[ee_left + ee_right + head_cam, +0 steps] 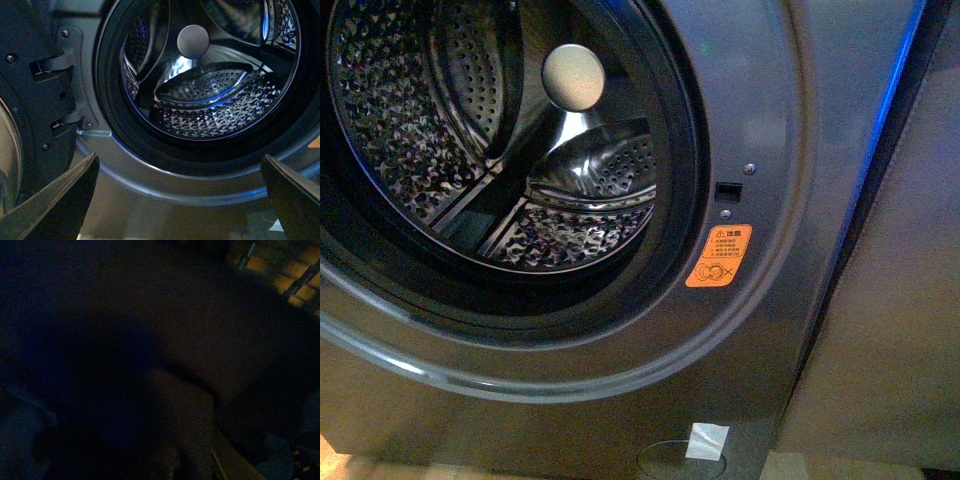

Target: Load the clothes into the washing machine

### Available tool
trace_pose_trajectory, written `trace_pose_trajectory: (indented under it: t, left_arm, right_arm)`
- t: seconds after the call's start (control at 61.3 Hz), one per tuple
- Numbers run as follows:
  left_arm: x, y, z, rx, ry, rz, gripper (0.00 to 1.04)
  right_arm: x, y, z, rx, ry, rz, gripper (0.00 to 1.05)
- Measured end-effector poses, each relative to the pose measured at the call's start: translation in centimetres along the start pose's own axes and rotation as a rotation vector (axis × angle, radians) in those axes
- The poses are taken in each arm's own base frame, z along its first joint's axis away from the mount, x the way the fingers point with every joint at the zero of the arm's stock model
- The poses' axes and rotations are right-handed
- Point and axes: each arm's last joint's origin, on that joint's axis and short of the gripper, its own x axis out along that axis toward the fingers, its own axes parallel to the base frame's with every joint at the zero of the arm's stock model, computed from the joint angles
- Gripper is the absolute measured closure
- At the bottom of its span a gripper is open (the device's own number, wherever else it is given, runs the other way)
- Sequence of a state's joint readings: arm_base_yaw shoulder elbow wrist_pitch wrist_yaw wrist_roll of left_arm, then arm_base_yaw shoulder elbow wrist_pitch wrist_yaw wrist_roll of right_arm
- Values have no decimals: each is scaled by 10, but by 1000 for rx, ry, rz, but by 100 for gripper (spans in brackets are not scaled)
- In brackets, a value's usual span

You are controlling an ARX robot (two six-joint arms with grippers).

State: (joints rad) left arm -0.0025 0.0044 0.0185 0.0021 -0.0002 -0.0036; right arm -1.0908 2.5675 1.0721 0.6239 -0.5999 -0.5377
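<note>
The washing machine [790, 120] fills the front view, grey, with its porthole uncovered and the shiny perforated drum [470, 120] holding nothing that I can see. Neither arm shows in that view. In the left wrist view my left gripper [180, 162] hangs open before the lower rim of the porthole, its dark fingers [60, 205] wide apart with nothing between them, facing the drum [210, 90]. The right wrist view is very dim. Dark navy clothes [150, 340] fill it, and my right gripper [192, 460] is shut on that fabric, its fingers mostly buried.
An orange warning sticker [718, 256] sits right of the porthole. The swung-open door with its hinge [30, 100] stands beside the opening. A tan panel [910, 300] rises right of the machine. A gridded basket edge [280, 270] shows past the fabric.
</note>
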Motion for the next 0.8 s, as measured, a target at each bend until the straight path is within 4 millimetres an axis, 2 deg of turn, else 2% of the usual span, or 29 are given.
trace_pose_trajectory:
  t: [0.131,0.18,0.392,0.539,0.669,0.8]
  left_arm:
    - [0,0,0,0,0,0,7]
    - [0,0,0,0,0,0,7]
    - [0,0,0,0,0,0,7]
    - [0,0,0,0,0,0,7]
    - [0,0,0,0,0,0,7]
    - [0,0,0,0,0,0,7]
  right_arm:
    - [-41,4,38,-46,-132,26,99]
    - [-71,9,63,-76,-215,48,99]
    - [-161,25,141,-204,-471,77,99]
    - [-235,49,204,-330,-690,72,99]
    - [-279,71,246,-379,-812,111,99]
    - [-312,98,285,-391,-894,191,99]
